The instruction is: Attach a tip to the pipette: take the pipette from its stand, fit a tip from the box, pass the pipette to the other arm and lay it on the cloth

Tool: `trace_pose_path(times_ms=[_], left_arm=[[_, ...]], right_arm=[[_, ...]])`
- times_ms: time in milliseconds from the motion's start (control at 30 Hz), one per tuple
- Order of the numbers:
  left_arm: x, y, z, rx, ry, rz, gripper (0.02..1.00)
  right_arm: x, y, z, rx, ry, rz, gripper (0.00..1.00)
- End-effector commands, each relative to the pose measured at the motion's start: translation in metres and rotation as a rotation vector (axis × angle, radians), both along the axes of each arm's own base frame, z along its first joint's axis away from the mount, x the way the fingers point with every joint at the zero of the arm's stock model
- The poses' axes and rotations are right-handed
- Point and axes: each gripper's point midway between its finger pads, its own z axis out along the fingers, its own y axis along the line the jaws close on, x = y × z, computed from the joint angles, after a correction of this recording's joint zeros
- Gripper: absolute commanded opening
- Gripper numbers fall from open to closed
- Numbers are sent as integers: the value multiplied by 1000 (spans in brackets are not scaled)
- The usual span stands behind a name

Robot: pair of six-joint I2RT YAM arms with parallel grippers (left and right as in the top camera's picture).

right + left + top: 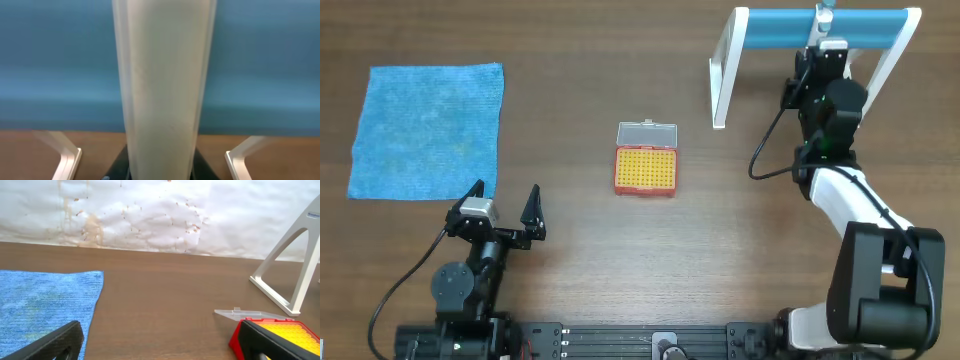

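— Pipette (162,85)?
— Hanging on the stand (850,27), clamped by the right gripper (162,172).
— Left gripper (505,195)?
— Spread wide, holding nothing, just beside the cloth (425,130).
— Tip box (646,168)?
— Mid-table, lid open.

The cloth (427,130) is sky blue with faint yellow-green blotches. The counter (620,270) is dark brown with a wood grain. The tip box (646,172) has a red base, a yellow dotted grid of tips and a clear lid. The stand (775,27) has white legs and a blue bar. The pipette (162,85) is off-white. The left gripper (505,197) is black. The wall (150,215) is white, flecked with brown.
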Motion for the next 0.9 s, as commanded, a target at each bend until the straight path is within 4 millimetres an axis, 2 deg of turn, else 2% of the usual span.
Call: trace_pose_path(times_ms=[33,167,300,400,500,600,733,767,833,900], left_arm=[[0,-2,-1,-10,1,-9,996],[0,-2,-1,-10,1,-9,996],[0,-2,-1,-10,1,-9,996],[0,-2,-1,-10,1,-9,996],[0,-2,-1,-10,1,-9,996],[0,-2,-1,-10,1,-9,996],[0,-2,-1,-10,1,-9,996],[0,-2,-1,-10,1,-9,996],[0,-2,-1,-10,1,-9,996],[0,-2,-1,-10,1,-9,996]], right_arm=[[-6,0,56,9,-123,-9,75],[-14,7,62,16,-106,29,75],[-22,13,58,24,-53,39,75],[-30,35,62,30,-54,107,73],[-44,76,68,33,-71,212,75],[-58,128,63,34,-66,333,75],[-85,217,46,13,-28,554,75],[-97,250,37,8,-10,649,75],[-109,274,27,-39,-2,736,73],[-112,286,19,-103,-15,777,75]])
